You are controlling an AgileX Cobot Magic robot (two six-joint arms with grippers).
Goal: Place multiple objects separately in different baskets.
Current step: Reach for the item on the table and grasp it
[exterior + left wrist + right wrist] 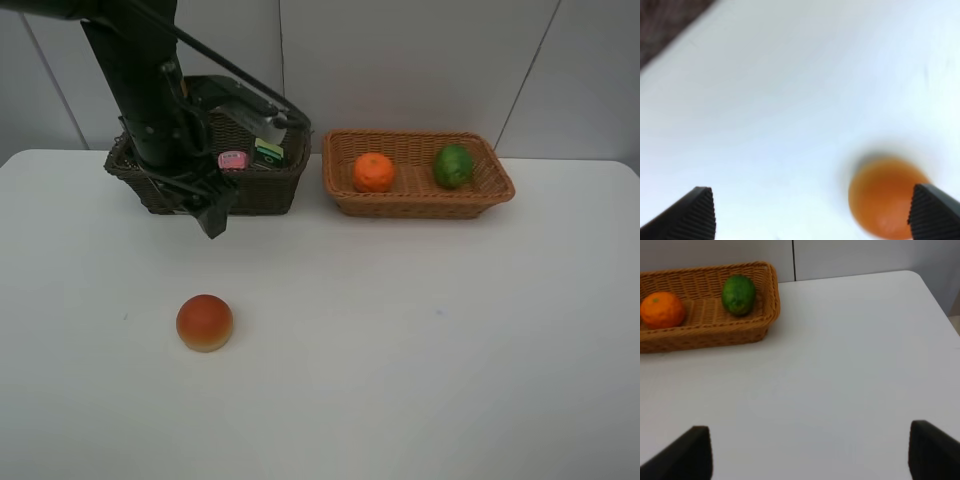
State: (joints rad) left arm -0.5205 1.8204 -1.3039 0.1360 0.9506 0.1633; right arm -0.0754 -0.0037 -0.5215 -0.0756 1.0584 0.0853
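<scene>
A: Left tool (212, 215) jaws wide, empty, beside dark basket (135, 175); bun (204, 322) at its 6 o'clock on tabletop (420, 350).

B: Round bun may roll if nudged; right tool (810, 452) gapes, empty; dark basket's contents visible beside arm.

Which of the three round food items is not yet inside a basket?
The orange-red bun: it sits alone on the white table, while the orange and the green fruit lie in the light basket.
</scene>
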